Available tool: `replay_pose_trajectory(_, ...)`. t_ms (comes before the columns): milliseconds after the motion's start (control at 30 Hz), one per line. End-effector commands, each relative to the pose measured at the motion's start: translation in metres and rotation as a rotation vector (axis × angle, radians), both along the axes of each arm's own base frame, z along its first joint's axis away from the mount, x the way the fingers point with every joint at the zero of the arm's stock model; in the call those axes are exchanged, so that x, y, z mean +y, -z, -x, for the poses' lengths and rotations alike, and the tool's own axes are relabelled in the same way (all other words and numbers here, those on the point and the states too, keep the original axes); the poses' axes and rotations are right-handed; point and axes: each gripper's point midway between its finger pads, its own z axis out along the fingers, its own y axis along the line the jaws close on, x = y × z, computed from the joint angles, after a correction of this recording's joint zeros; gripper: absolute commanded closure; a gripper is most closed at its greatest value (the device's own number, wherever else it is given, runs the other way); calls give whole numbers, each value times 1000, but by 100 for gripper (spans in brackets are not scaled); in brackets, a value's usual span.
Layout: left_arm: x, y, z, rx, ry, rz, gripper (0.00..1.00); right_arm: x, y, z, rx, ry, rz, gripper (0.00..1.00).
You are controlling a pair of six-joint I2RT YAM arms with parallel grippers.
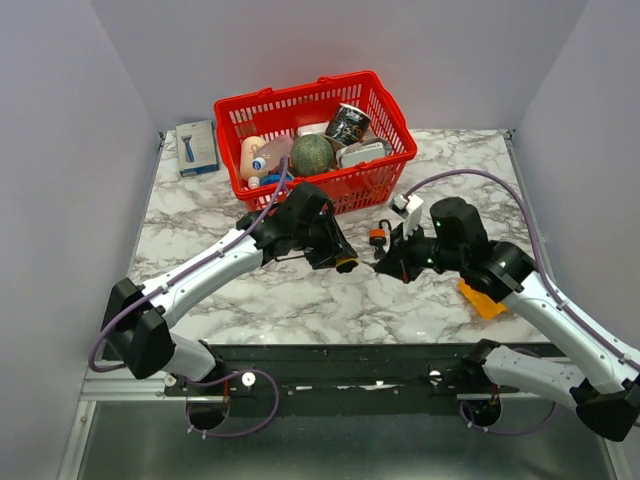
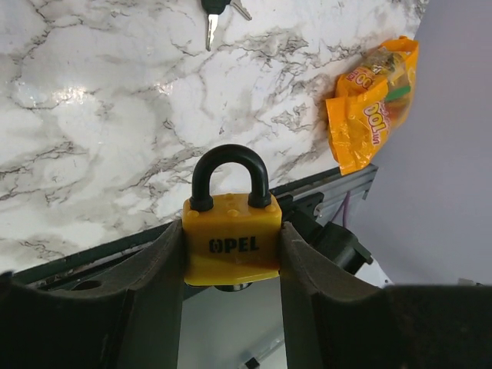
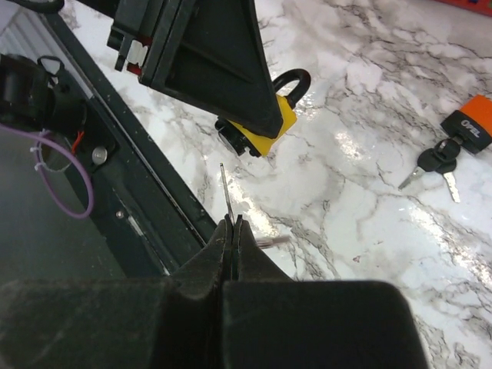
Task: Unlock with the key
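Mid-frame, the left gripper (image 1: 343, 260) clamps a yellow black-shackled padlock (image 2: 231, 234). Just right, the right gripper (image 3: 232, 226) pinches a thin silver key (image 3: 225, 192).

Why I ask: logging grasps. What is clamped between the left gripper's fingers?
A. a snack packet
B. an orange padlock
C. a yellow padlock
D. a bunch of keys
C: in the left wrist view the left gripper squeezes the yellow padlock by its sides.

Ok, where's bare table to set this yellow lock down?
Bare marble in front, between left arm, right arm and the near edge; also left, between the box and that arm. Crowded: centre, around the orange lock and keys, and right, by the snack bag.
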Motion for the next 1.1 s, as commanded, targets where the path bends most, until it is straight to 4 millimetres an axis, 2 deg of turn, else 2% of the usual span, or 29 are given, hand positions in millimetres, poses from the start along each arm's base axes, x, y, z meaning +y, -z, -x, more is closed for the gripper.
replay_pose_trajectory(0, 0, -19, 12, 13, 7, 86, 100, 9, -1, -5, -27, 26, 45, 99)
replay_pose_trajectory(200, 7, -25, 18, 5, 7, 82, 100, 17, 11, -7, -11, 36, 96, 99)
replay_pose_trajectory(500, 7, -28, 18, -1, 15, 76, 100, 23, 13, -3, -21, -17, 119, 99)
replay_pose_trajectory(733, 7, -26, 19, 12, 14, 74, 100, 20, 16, 3, -26, -35, 137, 99)
replay_pose_trajectory(867, 6, -27, 18, 7, 16, 73, 100, 20, 21, 4, -23, -42, 147, 99)
replay_pose_trajectory(1067, 6, -28, 18, 8, 18, 72, 100, 24, 19, 2, -34, -49, 136, 99)
